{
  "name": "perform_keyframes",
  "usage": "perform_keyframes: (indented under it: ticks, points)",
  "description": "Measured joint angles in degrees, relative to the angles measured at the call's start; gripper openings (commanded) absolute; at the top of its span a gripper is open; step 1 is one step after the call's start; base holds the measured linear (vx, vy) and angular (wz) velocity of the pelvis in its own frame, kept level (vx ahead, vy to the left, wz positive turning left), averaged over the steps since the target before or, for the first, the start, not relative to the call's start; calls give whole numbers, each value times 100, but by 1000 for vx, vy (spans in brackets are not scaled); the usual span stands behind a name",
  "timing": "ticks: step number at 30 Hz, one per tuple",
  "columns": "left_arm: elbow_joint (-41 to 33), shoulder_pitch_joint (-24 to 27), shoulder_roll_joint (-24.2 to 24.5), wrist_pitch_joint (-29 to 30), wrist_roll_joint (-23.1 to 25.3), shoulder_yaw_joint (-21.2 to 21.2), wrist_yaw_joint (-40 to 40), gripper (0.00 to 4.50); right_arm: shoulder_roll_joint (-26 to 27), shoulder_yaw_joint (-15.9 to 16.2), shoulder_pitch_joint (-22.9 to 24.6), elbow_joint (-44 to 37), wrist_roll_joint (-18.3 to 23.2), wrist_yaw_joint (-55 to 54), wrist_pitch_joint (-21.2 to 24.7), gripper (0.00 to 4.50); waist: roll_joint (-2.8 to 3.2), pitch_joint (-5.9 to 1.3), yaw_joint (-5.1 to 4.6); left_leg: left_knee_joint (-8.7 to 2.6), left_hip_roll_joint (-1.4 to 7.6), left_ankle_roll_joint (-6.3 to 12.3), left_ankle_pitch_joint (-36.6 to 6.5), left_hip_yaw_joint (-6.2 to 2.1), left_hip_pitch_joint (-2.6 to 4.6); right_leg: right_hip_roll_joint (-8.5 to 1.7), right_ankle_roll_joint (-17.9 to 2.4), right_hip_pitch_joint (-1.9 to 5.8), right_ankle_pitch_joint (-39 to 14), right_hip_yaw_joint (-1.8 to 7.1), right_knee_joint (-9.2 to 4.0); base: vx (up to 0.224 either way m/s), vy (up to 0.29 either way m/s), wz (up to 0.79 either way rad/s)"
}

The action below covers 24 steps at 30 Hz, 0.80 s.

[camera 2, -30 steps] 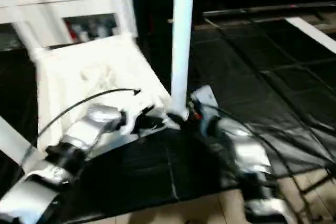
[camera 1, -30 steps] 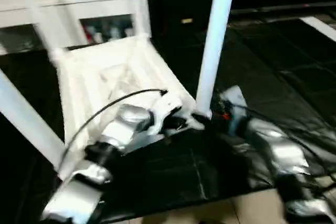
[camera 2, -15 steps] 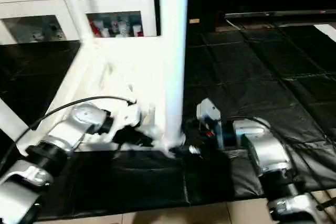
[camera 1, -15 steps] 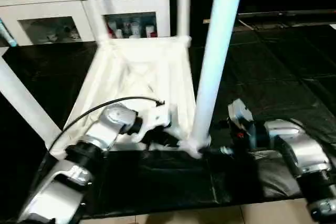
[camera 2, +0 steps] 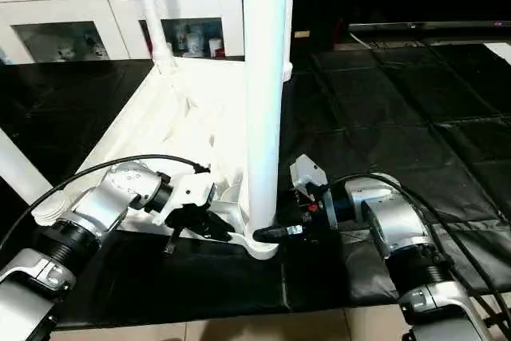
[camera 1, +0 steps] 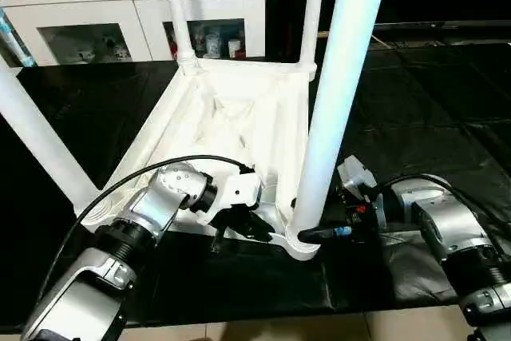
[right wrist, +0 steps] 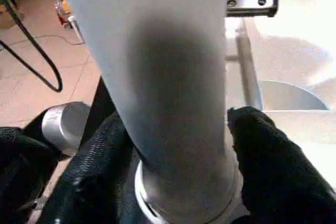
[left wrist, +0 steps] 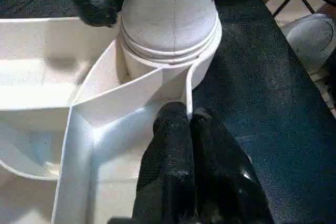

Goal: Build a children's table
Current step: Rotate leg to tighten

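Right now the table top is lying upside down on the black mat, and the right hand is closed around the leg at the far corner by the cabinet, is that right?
Not quite. The table top does lie upside down on the black mat, but the right hand is closed around the near leg, just above its corner socket closest to the robot. The right wrist view shows its fingers on either side of it.

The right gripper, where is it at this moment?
In the left eye view, the right gripper is low on the right, clasping the base of the nearest table leg where it enters the upturned tabletop's corner socket.

black square-tiled floor mat [camera 1: 447, 109]; beige tile floor [camera 2: 239, 331] at near edge; white glass-door cabinet [camera 1: 120, 5] behind.
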Motion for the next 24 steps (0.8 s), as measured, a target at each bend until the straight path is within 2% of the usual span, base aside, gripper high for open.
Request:
perform_keyframes:
  ticks: [8, 14, 18, 21, 23, 24]
  points:
    - [-8, 0, 20, -11, 0, -10, -5, 0, 20, 33, -3, 82, 0, 45, -172, 211, -1, 0, -7, 0, 1, -1, 0, 0, 1, 1, 0, 0, 0, 0, 0, 0, 0, 0]
    - [-7, 0, 15, -19, 3, -11, -3, 0, 36, 26, 23, 39, 0, 22, -160, 203, 1, -2, -7, 0, 1, -2, -1, -1, 2, 1, 0, 0, 0, 0, 1, 0, 0, 0]
    - [34, -21, -46, 173, 5, 29, 105, 0, 138, -64, 170, -194, 22, -314, 118, 202, 11, -8, -10, 3, 0, -8, -2, 0, 8, 1, -4, 4, 3, 2, 4, 0, 0, 0]
    - [255, -137, -118, 465, 98, 188, 534, 0, 360, -235, 244, -300, -81, -1112, 368, 201, 14, -10, -49, 5, 1, -37, 3, -3, 22, 6, 11, 12, -3, 1, 3, 0, 0, 0]
    - [439, -252, -222, 699, 207, 312, 921, 0, 610, -424, 254, -313, -208, -1800, 532, 201, 20, -13, -137, 8, 0, -42, 7, -4, 34, 8, 9, 18, -1, 1, 1, 0, 0, 0]
    - [525, -296, -290, 818, 237, 369, 1171, 0, 759, -517, 252, -313, -274, -2234, 611, 201, 24, -14, -224, 9, -2, -42, 7, -4, 48, 8, 11, 26, -2, 1, -3, 0, 0, 0]
